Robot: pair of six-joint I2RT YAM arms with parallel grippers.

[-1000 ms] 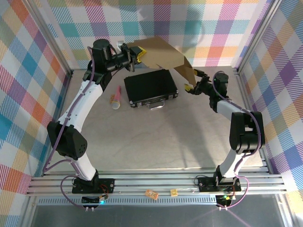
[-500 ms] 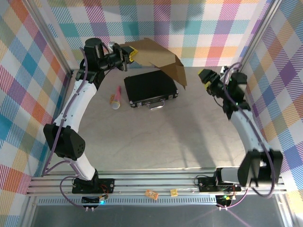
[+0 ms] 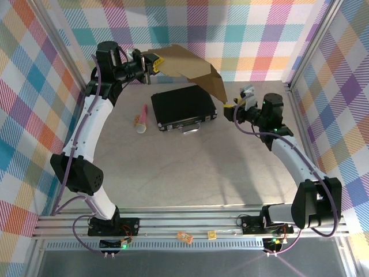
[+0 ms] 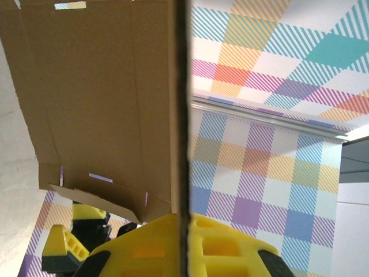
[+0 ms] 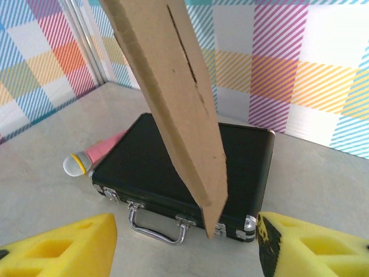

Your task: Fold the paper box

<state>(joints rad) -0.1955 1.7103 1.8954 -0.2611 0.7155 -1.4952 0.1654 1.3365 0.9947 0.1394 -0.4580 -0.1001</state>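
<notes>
Left arm (image 3: pixel 86 133): stretched from the base at the near edge up to the far left corner, raised above the bench (image 3: pixel 190 173), wrist turned toward the right.
Left jaws: closed tight on the left end of the paper box (image 3: pixel 187 68), with the edge of the sheet running straight between the yellow fingers (image 4: pixel 225 236).
Right arm (image 3: pixel 294 158): bent at the elbow on the right side, forearm reaching up and left toward the middle, wrist pointing left.
Right jaws: wide apart, holding nothing; the low corner of the cardboard hanging between the two foam pads (image 5: pixel 63 248), touching neither.
Paper box: in the air over the far part of the bench, carried at one end, sloping down from left to right. A mostly flat sheet with creases and slots, low corner by the right end of the black case (image 3: pixel 183 108).
Black case: flat on the bench under the sheet, closed, handle toward the near side.
Microphone (image 3: pixel 140 120): pink with a grey head, lying just left of the case, apart from both arms.
</notes>
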